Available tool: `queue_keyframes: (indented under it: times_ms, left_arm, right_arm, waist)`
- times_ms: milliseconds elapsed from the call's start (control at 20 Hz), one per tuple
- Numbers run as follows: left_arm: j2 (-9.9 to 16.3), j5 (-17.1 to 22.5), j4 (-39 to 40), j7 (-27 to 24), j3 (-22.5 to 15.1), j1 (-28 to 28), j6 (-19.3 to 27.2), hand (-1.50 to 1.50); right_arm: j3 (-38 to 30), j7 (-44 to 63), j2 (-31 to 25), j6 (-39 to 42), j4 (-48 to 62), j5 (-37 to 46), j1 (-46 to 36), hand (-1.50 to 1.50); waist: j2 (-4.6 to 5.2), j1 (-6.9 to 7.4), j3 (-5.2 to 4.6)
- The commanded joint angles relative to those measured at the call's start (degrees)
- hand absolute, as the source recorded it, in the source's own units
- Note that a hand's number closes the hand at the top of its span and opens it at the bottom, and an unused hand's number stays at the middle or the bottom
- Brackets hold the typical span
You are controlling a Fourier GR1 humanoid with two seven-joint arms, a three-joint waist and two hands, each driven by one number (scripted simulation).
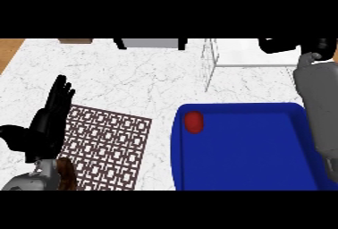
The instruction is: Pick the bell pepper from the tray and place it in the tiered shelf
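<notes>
One blue tray [238, 152], holding one red bell pepper [193, 122]. One patterned mat [109, 150] lies on the counter, and one wire tiered shelf [218, 58] stands at the back. Two hands show: left hand [46, 120], right hand [290, 44] (mostly cut off).

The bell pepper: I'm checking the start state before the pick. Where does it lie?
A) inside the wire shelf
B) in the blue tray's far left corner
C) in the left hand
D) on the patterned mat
B: the red bell pepper lies inside the blue tray near its far left corner, apart from both hands.
</notes>
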Motion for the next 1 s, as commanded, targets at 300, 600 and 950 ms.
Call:
queue_keyframes:
  times_ms: [300,600,950]
  left_arm:
    - [0.3,0.6,-1.2,3.1,1.5,-1.1,-1.5,0.00]
    - [0.2,1.1,-1.7,-0.3,2.5,2.3,-3.4,0.00]
    - [-1.4,-1.5,4.5,-0.7,2.7,-3.9,-1.0,0.00]
  right_arm:
    - [-6.3,-8.2,1.4,-4.6,18.1,-6.0,-7.2,-1.50]
    - [-10.0,-16.6,-1.5,-2.8,24.0,-10.6,-9.1,-1.50]
    - [-14.8,-21.1,-1.4,-4.6,22.1,-16.9,-11.9,-1.50]
  waist:
    - [0.04,0.19,0.01]
    - [0.05,0.20,0.01]
    - [-0.02,-0.42,0.00]
